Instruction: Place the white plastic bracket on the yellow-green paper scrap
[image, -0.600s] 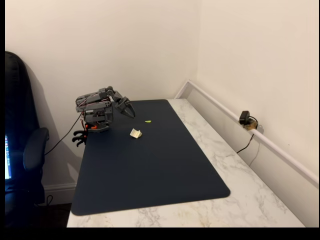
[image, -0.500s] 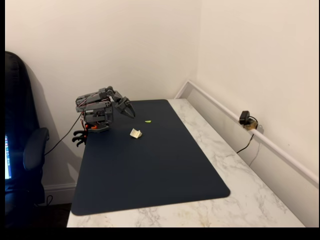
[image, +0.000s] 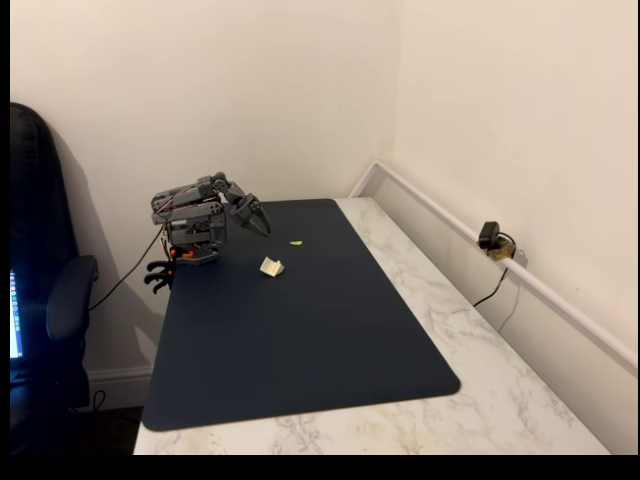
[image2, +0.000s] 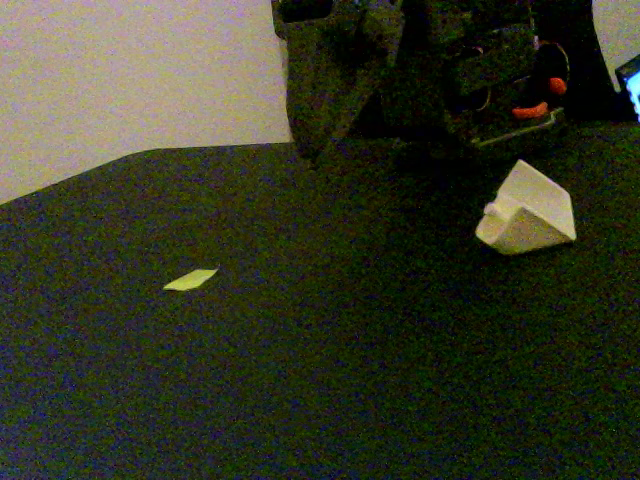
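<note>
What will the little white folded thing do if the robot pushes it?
The white plastic bracket looks thin, hollow and small, so it is probably light and would likely slide on the dark mat. Its angled, folded shape might tip over rather than roll.

One fixed view looks from high and far across the worktop toward the corner; the wrist view sits low and close above the dark mat, sharing its far end.

No text, label, brand, number or sign can be read in either view.
</note>
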